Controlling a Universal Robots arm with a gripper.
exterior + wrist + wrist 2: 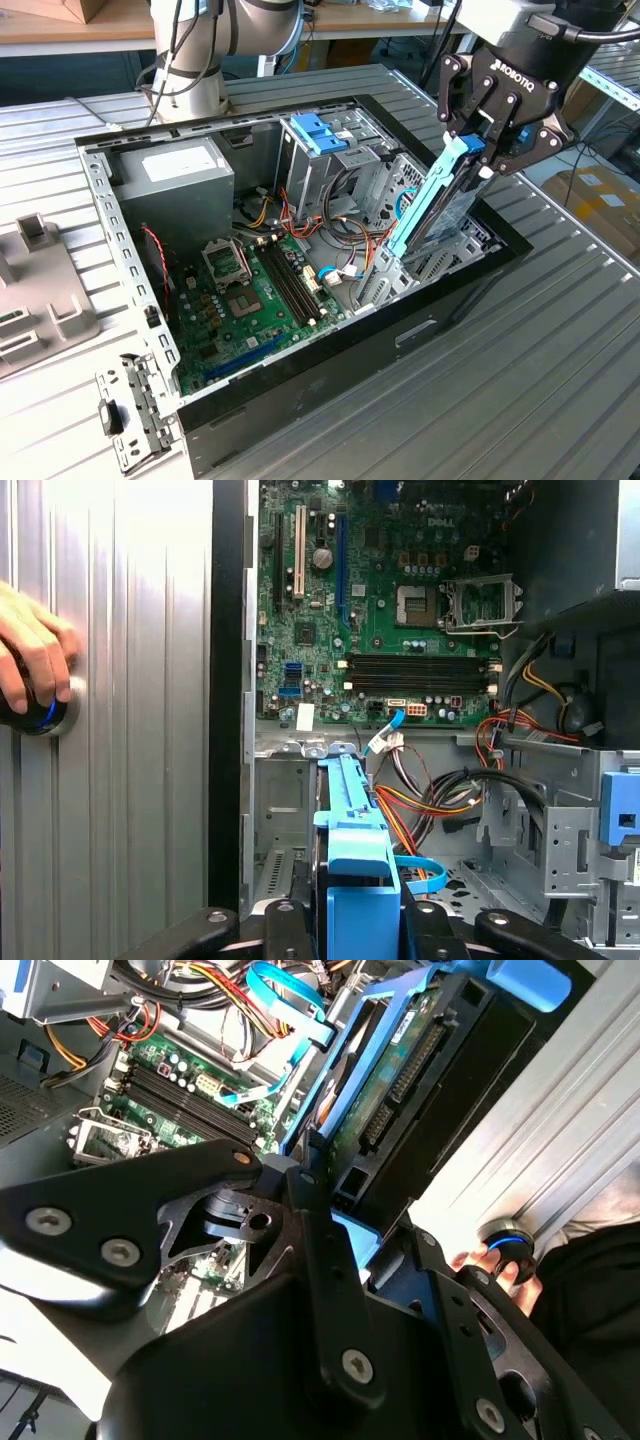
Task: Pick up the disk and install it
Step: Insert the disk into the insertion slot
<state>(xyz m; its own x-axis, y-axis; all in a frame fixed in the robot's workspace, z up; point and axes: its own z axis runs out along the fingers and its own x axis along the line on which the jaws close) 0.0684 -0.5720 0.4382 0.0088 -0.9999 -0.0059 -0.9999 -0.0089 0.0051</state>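
Observation:
My gripper [483,150] is shut on the upper end of the disk [430,200], a grey drive framed by light-blue rails. The disk hangs tilted, its lower end reaching down into the metal drive bay [445,255] at the exterior view's right end of the open computer case [330,350]. In the second wrist view the disk [400,1070] runs away from the black fingers [315,1210], showing its connector edge. Seen in the first wrist view, its blue rail [350,820] points down into the bay [285,810] from the gripper [360,925].
A person's hand [35,655] rests on a round blue-lit button [40,715] on the ribbed table beside the case. Inside the case are the motherboard [250,290], power supply [180,175], loose cables and a tall cage with a bright-blue bracket [320,135]. A grey fixture [40,300] sits at the exterior view's left.

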